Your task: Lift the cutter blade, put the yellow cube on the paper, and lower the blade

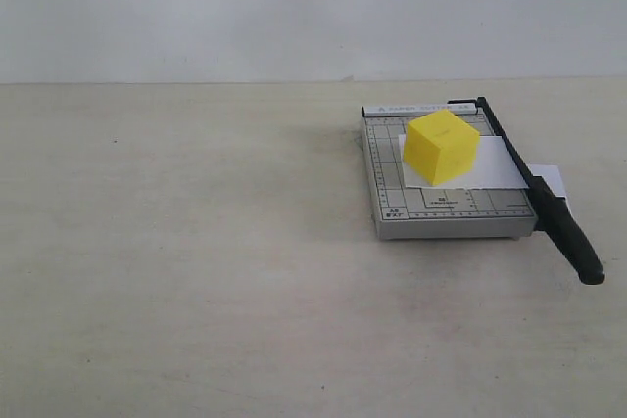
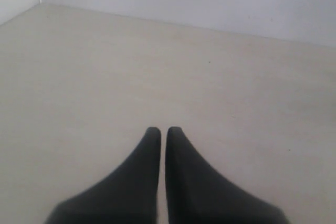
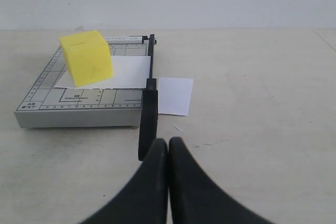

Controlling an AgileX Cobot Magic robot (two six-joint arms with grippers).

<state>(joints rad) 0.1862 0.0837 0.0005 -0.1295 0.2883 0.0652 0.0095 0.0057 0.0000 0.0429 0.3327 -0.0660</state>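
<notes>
Yellow cube [image 3: 85, 57] sits on the paper [image 3: 128, 72], ahead of your right gripper [image 3: 168, 141], closed and empty like the left gripper [image 2: 159, 131]. The cutter blade [image 3: 148, 116] lies lowered just beyond its tips; drifting forward could knock it askew.

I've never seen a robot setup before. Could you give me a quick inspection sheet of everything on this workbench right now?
Surface: pale beige tabletop, matte.
Job's things: plain white sheet of paper lies on the small grey gridded paper-cutter base; bright yellow solid cube sits on the paper; long black cutter blade is lowered along the base's edge.
Clutter: small white paper piece on the table beyond the blade; cannot tell if severed.
Claws: left black claw shut, empty, over bare table; right black claw shut, empty, facing the blade's handle, not touching it.
Cables: nothing seen.
Surroundings: plain white wall.
</notes>
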